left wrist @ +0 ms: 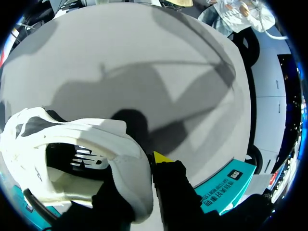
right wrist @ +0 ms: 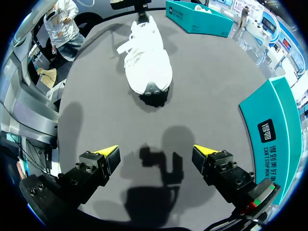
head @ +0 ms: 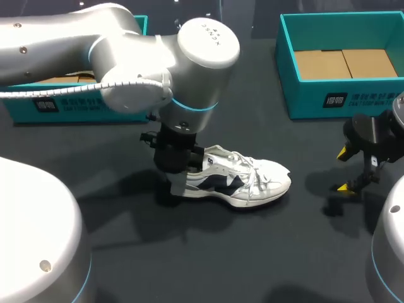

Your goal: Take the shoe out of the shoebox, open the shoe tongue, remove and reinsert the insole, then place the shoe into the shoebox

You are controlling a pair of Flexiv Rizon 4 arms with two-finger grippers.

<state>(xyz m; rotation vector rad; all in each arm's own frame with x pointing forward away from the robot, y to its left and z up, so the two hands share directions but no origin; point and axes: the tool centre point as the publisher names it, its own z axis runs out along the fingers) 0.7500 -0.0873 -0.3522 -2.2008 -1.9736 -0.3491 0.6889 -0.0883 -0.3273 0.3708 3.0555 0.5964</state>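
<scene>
The left pincer [head: 175, 180] pinches the white shoe [head: 240, 180] at its heel on the dark counter [head: 208, 252]. The right pincer [right wrist: 155, 153] is spread above it. The teal shoebox [head: 315, 98] carries black print.

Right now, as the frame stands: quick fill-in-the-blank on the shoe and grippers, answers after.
1. The shoe rests on the ____, not in the shoebox on the right.
2. The left gripper holds the shoe's ____ end.
3. The right gripper stands ____, with nothing between its fingers.
4. The shoe's toe points toward the ____ gripper.
Missing words: table; heel; open; right.
</scene>
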